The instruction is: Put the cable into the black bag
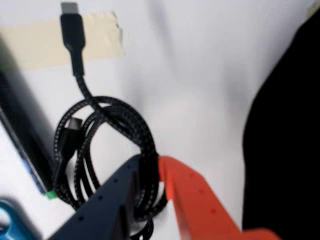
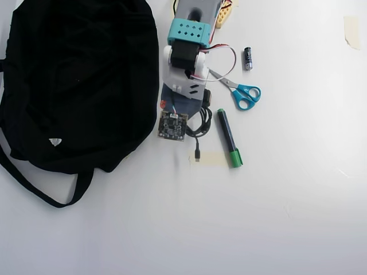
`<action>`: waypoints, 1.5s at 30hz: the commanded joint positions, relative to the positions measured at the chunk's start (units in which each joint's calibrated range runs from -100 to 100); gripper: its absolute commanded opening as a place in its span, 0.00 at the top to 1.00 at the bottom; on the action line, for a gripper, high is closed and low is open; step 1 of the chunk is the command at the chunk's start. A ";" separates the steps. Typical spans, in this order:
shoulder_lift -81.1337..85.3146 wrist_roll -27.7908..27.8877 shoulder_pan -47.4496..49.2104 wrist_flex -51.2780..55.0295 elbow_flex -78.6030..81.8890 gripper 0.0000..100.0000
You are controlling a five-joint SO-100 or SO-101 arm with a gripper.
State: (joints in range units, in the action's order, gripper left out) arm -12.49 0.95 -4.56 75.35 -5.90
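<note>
hand [image 1: 150, 172] clamped on coiled cable [image 1: 107, 120], dark and orange fingers pinching the loops, cable held above white counter [image 1: 200, 75]

In the overhead view we see the bag [image 2: 74, 80] left, the cable [image 2: 200, 123] just right of the arm, then marker [image 2: 229, 138], scissors [image 2: 241, 91] and battery [image 2: 248, 58] further right.

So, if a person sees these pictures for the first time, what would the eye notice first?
In the overhead view, the large black bag fills the upper left of the white table. In the wrist view, the coiled black braided cable sits at the centre, with the gripper, one dark blue finger and one orange finger, closed around its loops. Blue-handled scissors and a green-capped marker lie to the right.
</note>
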 commanded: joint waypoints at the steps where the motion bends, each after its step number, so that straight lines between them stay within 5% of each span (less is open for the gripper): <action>1: 5.27 0.20 -0.38 3.80 -4.53 0.98; 15: 11.17 -0.17 -4.20 9.40 -4.80 0.98; 38: 10.09 0.36 -28.35 8.28 -4.80 0.98; 45: 9.67 1.83 -41.52 0.96 -3.81 0.98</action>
State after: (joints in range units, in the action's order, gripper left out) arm -4.69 1.54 -42.91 79.99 -8.02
